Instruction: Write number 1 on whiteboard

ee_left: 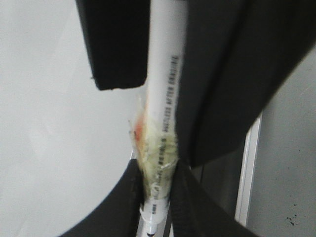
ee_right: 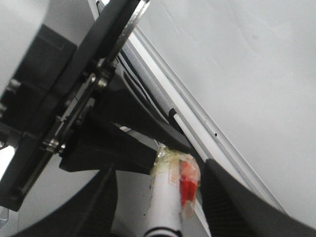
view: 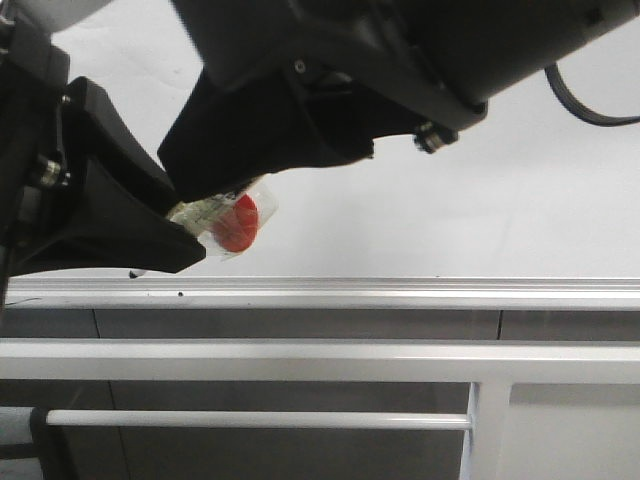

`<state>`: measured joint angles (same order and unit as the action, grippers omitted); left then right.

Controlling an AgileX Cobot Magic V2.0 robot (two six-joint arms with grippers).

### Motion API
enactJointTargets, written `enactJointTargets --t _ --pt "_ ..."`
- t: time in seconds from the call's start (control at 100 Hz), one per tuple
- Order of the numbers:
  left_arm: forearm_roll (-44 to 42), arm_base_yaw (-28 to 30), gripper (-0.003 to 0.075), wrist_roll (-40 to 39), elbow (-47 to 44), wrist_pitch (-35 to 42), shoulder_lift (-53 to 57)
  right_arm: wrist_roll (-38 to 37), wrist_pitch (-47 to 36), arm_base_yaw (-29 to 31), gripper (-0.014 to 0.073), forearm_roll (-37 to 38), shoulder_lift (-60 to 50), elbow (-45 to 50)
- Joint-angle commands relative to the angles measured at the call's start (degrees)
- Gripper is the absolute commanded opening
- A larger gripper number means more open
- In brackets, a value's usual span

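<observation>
The whiteboard (view: 450, 200) fills the background, with its silver ledge (view: 400, 293) below. No drawn number 1 shows on it in any view. A white marker (ee_left: 165, 74), wrapped in yellowed tape with a red piece (view: 238, 222), is held just in front of the board. My left gripper (ee_left: 157, 197) is shut on the marker's taped part, with the tip pointing back toward its palm. My right gripper (ee_right: 160, 170) comes in from the upper right. Its fingers straddle the marker's (ee_right: 165, 197) other end with a gap on both sides.
Grey metal rails (view: 300, 360) and a thin white bar (view: 250, 418) run below the ledge. A black cable (view: 585, 105) loops at the upper right. The two arms crowd the upper left of the front view.
</observation>
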<state>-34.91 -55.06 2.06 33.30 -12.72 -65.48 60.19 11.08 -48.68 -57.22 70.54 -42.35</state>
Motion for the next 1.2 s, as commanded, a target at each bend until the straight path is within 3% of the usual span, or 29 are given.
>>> enactJointTargets --t 0.0,0.66,0.79,0.91,1.05,1.13,1.19 --pt "-0.61 -0.49 -0.002 -0.15 1.95 3.05 1.17 0.83 -1.31 -0.06 0.0342 -0.14 -1.14 -1.93" --pt "-2.07 -0.39 -0.002 -0.15 3.42 2.62 1.17 0.83 -1.21 -0.06 0.0335 -0.14 -1.14 -1.93" --pt "-2.07 -0.39 -0.002 -0.15 3.42 2.5 1.17 0.83 -1.21 -0.06 0.0174 -0.14 -1.14 -1.93" --pt "-2.07 -0.39 -0.002 -0.15 3.42 1.87 1.17 0.83 -1.21 -0.06 -0.0074 -0.14 -1.14 -1.93" --pt "-1.98 -0.39 0.001 -0.15 3.42 1.13 1.17 0.83 -1.08 -0.06 -0.0066 -0.14 -1.14 -1.93" --pt "-2.2 -0.39 0.0102 -0.15 3.42 1.13 1.17 0.83 -1.08 -0.06 -0.0066 -0.14 -1.14 -1.93" --pt "-2.2 -0.39 0.0214 -0.15 3.42 1.13 1.17 0.83 -1.37 -0.06 -0.0066 -0.14 -1.14 -1.93"
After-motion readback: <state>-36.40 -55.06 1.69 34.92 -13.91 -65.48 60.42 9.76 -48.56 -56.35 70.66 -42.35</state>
